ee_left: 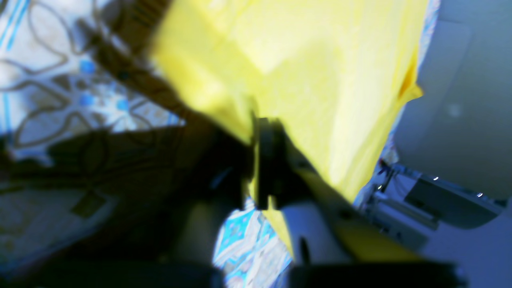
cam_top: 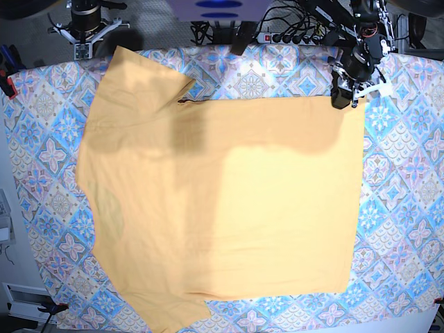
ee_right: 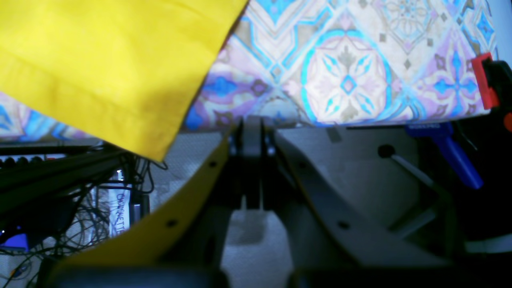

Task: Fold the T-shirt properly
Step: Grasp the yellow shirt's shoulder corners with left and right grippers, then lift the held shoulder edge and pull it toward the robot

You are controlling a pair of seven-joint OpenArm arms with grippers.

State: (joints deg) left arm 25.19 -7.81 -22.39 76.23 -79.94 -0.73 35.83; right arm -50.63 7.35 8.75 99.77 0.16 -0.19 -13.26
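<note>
Patterned blue-and-pink tablecloth (cam_top: 402, 180) covers the tabletop. Left jaws (ee_left: 262, 160) are closing on a far corner of the T-shirt (cam_top: 229, 208), yellow fabric between them. Right jaws (ee_right: 252, 140) are fully closed with nothing between them, positioned at the tabletop edge, just beside a hanging hem of the T-shirt and not touching it. T-shirt lies spread flat across the tablecloth, both sleeves spread out. A red-and-blue clamp (ee_right: 484, 80) grips the tabletop edge.

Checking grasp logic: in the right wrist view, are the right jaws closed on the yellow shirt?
No. The right gripper is shut on nothing, and the pale yellow cloth T-shirt lies apart, up and to its left.
</note>
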